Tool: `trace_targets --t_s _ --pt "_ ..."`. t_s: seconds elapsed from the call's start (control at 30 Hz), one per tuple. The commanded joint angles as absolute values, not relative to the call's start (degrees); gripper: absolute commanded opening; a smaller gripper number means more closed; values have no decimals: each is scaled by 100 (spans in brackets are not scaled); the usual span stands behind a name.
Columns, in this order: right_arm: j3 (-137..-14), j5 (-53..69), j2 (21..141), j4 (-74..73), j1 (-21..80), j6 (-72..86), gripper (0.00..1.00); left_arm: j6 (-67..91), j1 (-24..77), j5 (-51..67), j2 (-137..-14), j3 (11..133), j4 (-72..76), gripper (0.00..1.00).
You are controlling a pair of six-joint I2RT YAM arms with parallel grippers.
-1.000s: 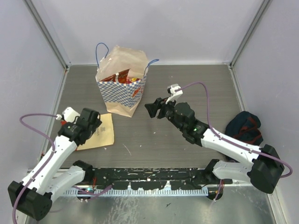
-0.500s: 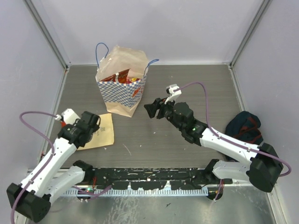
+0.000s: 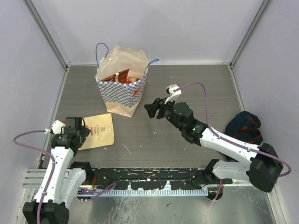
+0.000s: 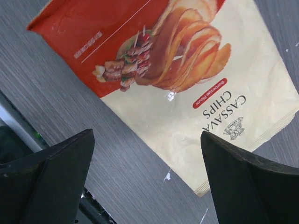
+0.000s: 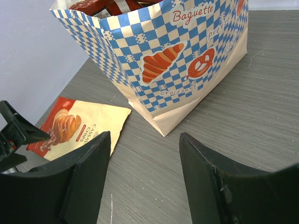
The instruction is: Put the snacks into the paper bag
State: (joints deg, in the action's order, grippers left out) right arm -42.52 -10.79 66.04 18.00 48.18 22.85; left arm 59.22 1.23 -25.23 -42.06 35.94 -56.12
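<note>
Lying flat, cream-red chips packet [image 4: 196, 88], seemingly sealed

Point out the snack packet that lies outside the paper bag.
The cassava chips packet, flat on the table; the other packets sit inside the checked paper bag.

The left arm [image 3: 52, 163] is held close to its base and raised steeply along the left side, the wrist bent so that the left gripper [image 4: 145, 140] is pointed downward, with the jaws spread to their widest and nothing clasped between them. The right arm [image 3: 229, 144] is stretched low and diagonally forward-left from its base, and the right gripper [image 3: 149, 109] is aimed leftward, its fingers [image 5: 88, 177] set moderately apart, nothing gripped
</note>
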Motion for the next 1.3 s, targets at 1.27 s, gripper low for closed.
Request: trace_targets --t_s 1.27 --pt "-4389 -1151 6513 2074 4800 2268 65 7814 -658 -1614 -3058 1198 -3673 82"
